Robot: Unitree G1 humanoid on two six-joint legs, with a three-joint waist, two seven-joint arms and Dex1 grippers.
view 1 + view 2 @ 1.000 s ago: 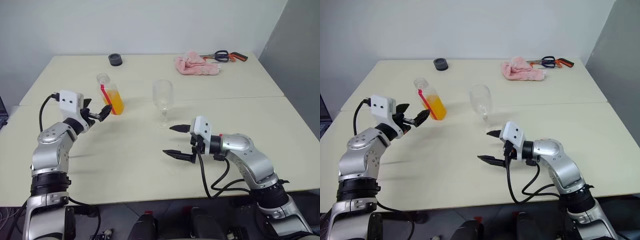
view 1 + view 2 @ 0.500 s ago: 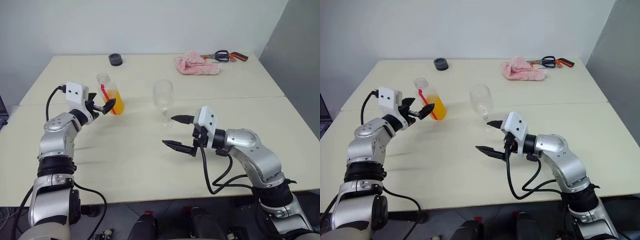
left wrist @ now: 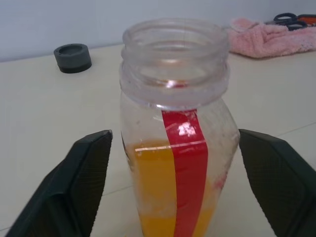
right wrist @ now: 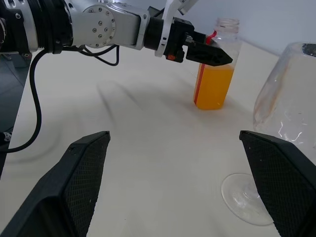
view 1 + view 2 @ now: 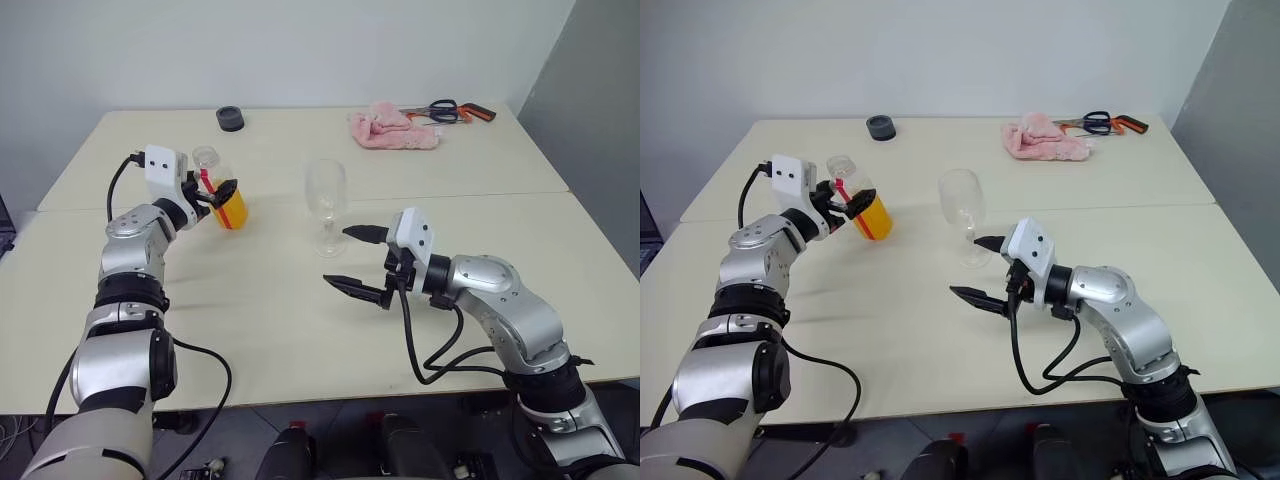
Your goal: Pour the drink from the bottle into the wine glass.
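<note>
The bottle (image 5: 222, 195) stands uncapped on the table at the left, with a red stripe down its side. The orange drink (image 3: 153, 197) fills roughly its lower half. My left gripper (image 5: 222, 192) is level with the bottle, open, one finger (image 3: 91, 177) on each side and close to the plastic; a thin gap shows beside one finger. The empty wine glass (image 5: 326, 195) stands upright mid-table. Just in front of it my right gripper (image 5: 337, 256) hangs open, holding nothing, pointing toward the left. The right wrist view shows the bottle (image 4: 216, 74) and the glass bowl (image 4: 289, 89).
At the far side of the table (image 5: 250, 330) lie a black round cap (image 5: 231, 119), a crumpled pink cloth (image 5: 392, 130) and scissors (image 5: 447, 109). A seam crosses the tabletop behind the glass.
My left gripper has moved forward and now has the bottle between its fingers, which have drawn closer together. The right gripper has barely moved and stays open.
</note>
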